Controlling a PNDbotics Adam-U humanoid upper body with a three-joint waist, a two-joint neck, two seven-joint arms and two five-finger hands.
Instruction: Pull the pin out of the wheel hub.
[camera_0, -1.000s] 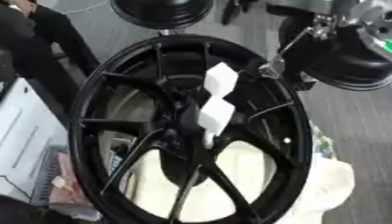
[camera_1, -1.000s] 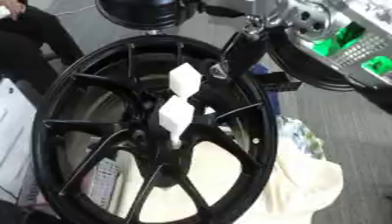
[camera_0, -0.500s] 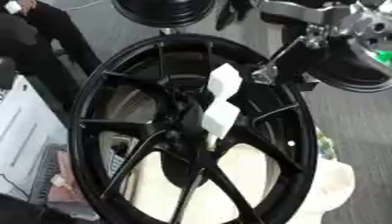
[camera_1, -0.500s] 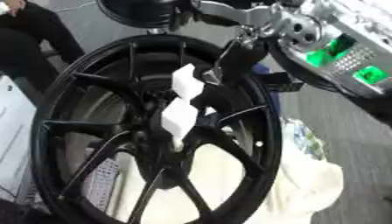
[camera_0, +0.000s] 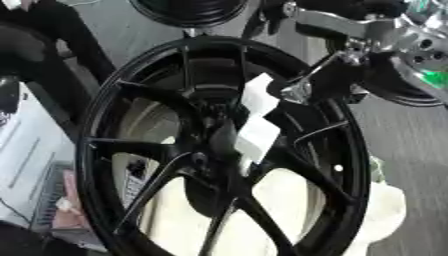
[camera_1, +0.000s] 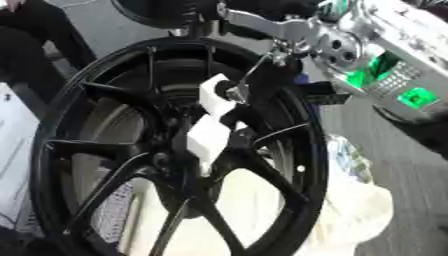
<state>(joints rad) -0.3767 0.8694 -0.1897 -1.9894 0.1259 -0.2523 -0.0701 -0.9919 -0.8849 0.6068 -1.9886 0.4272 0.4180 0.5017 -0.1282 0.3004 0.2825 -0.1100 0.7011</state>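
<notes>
The black wheel (camera_0: 219, 150) fills the view, tilted, its lower rim over a cream cloth (camera_0: 385, 210). The right arm (camera_1: 367, 45) comes in from the upper right, silver with green lights. Its hand (camera_1: 241, 92) reaches to the hub's upper side, close to the white pin (camera_1: 210, 125); whether its fingers are spread or pinching cannot be told. The pin sits in the hub.
</notes>
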